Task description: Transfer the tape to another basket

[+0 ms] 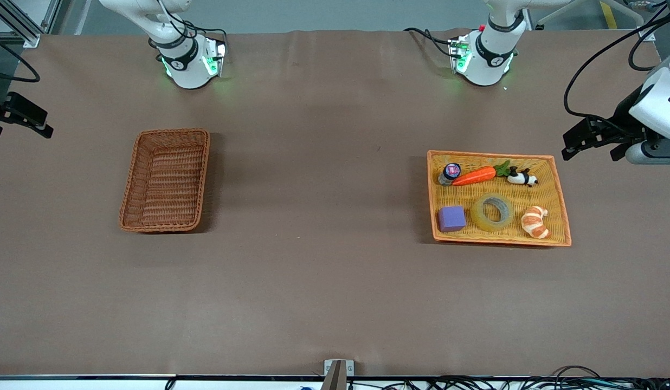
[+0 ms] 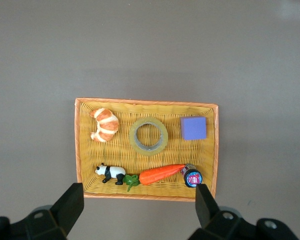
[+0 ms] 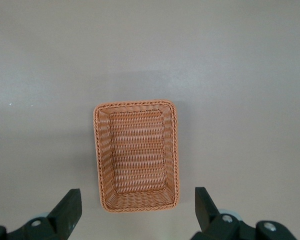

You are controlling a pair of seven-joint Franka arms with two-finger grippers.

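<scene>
Front view: tape (image 1: 493, 212) lies flat in the orange-rimmed tray (image 1: 561, 201) at right of frame, between purple cube (image 1: 451, 219) and croissant (image 1: 535, 222), close to both; target basket (image 1: 165, 180) sits empty at left. Left gripper (image 1: 590, 138) up at right edge, right gripper (image 1: 21, 116) at left edge. Left wrist view: left gripper (image 2: 139, 205) jaws wide open, empty, tape (image 2: 148, 136) mid-frame above them. Right wrist view: right gripper (image 3: 137, 207) jaws wide open, empty, basket (image 3: 136, 155) centred. Judgement: roll is light, stiff, film face likely slick; pinch one wall, one finger down the core, clear of cube and croissant
</scene>
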